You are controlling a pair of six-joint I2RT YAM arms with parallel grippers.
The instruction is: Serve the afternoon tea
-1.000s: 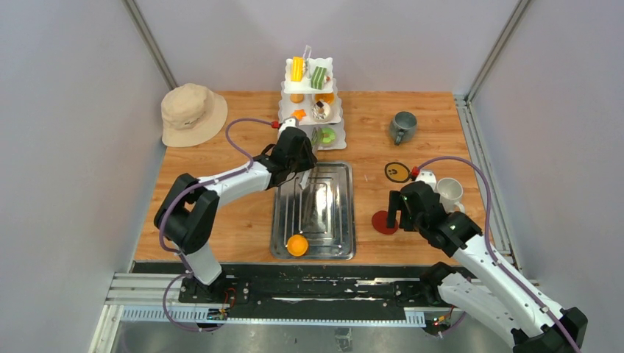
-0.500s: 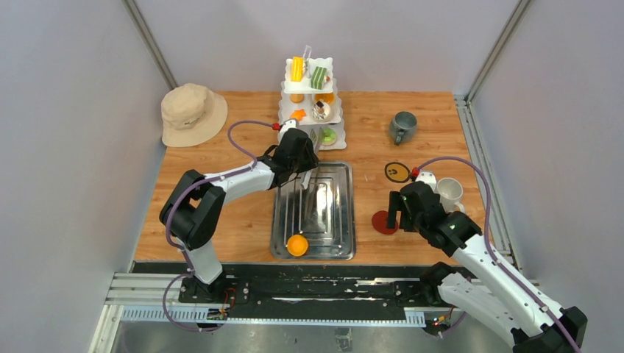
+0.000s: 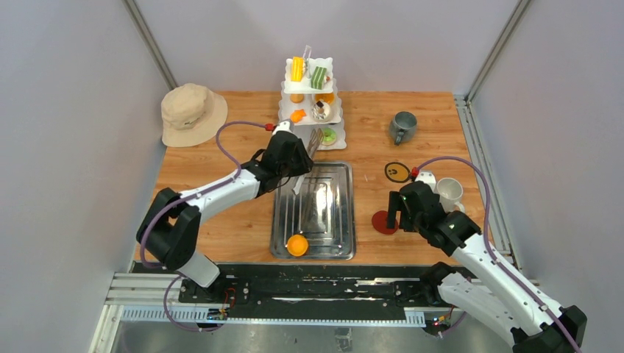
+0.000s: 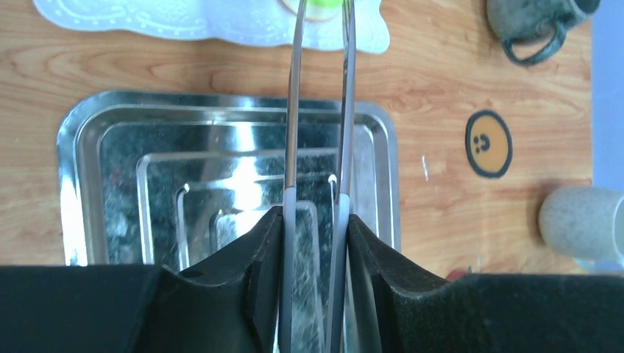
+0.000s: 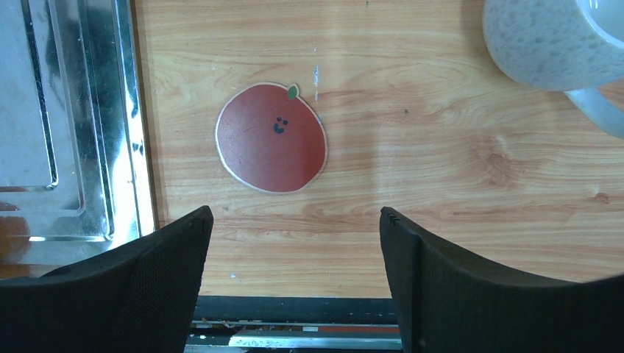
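Observation:
My left gripper is shut on steel tongs, over the far end of the steel tray. In the left wrist view the gripper squeezes the tongs, whose tips reach a green donut on the stand's bottom plate. The white tiered stand holds yellow, green and orange pastries and the green donut. One orange pastry lies in the tray. My right gripper is open and empty above a red coaster, next to the white mug.
A grey mug stands at the far right, an orange coaster in front of it. A beige bucket hat lies at the far left. The tray's right rim is left of the red coaster.
My left gripper has barely moved, its elbow swinging left, so more of the tongs and the orange pastry show. The right arm has not moved.

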